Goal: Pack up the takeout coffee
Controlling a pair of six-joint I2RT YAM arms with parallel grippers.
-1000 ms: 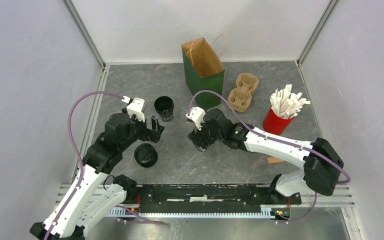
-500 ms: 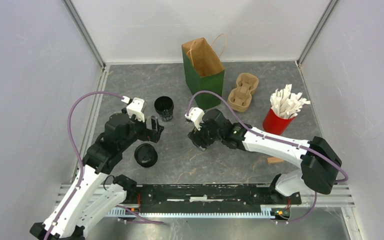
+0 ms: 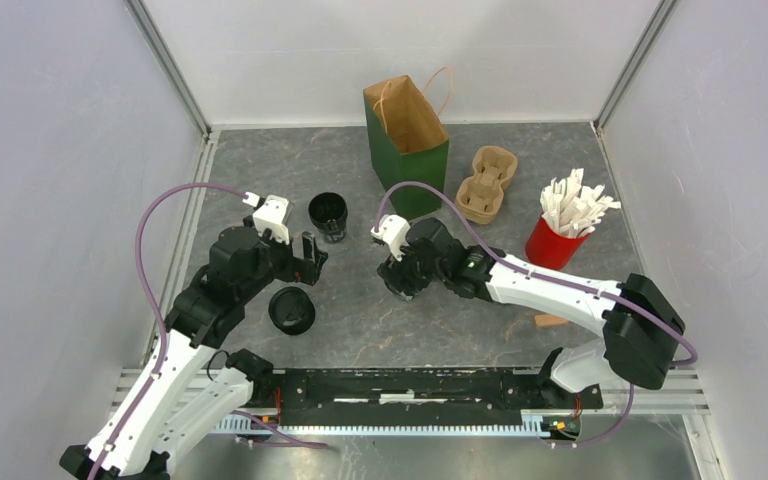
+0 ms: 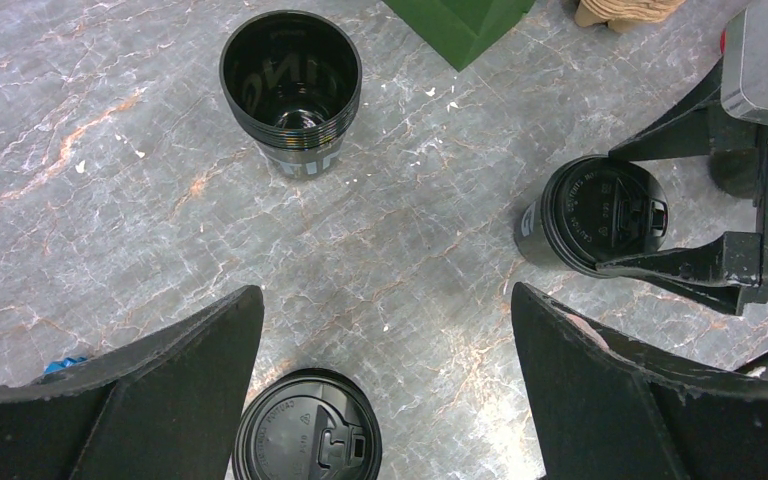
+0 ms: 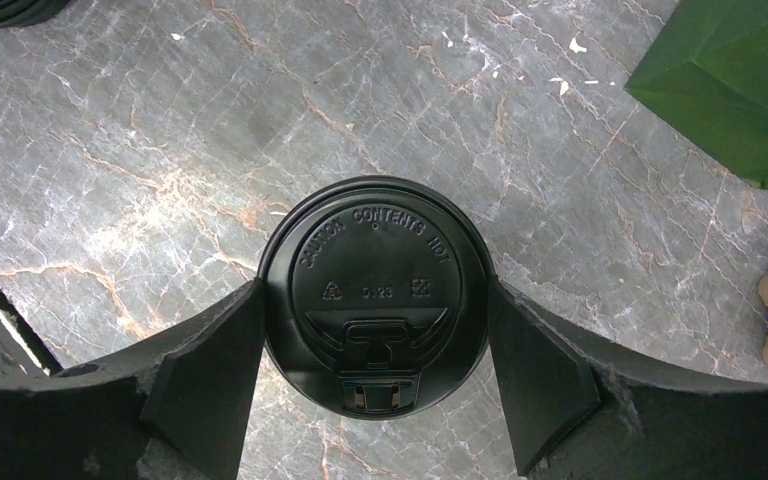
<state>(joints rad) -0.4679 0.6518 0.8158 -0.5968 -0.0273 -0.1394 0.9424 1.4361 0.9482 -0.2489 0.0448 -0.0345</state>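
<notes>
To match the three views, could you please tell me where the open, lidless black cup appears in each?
Top external: lidless cup left of centre, beyond the left arm.
Left wrist: upper left.
Right wrist: probably the dark sliver at the top-left corner.
Shared landmark: green paper bag.

The grey marbled table [image 3: 260,170] is carrying 8 things. A green paper bag [image 3: 407,150] is standing upright at the far middle, with a tan pulp carrier [image 3: 486,184] lying just to its right. A red cup [image 3: 554,243] holding white packets is standing further right. A lidless black cup [image 3: 328,216] is standing left of the bag. 2 lidded black cups are standing upright: the central lidded cup [image 5: 375,290] and the near-left lidded cup [image 3: 291,309]. Another black cup is partly hidden behind the right gripper. A small tan piece [image 3: 549,320] is lying near the right side.
</notes>
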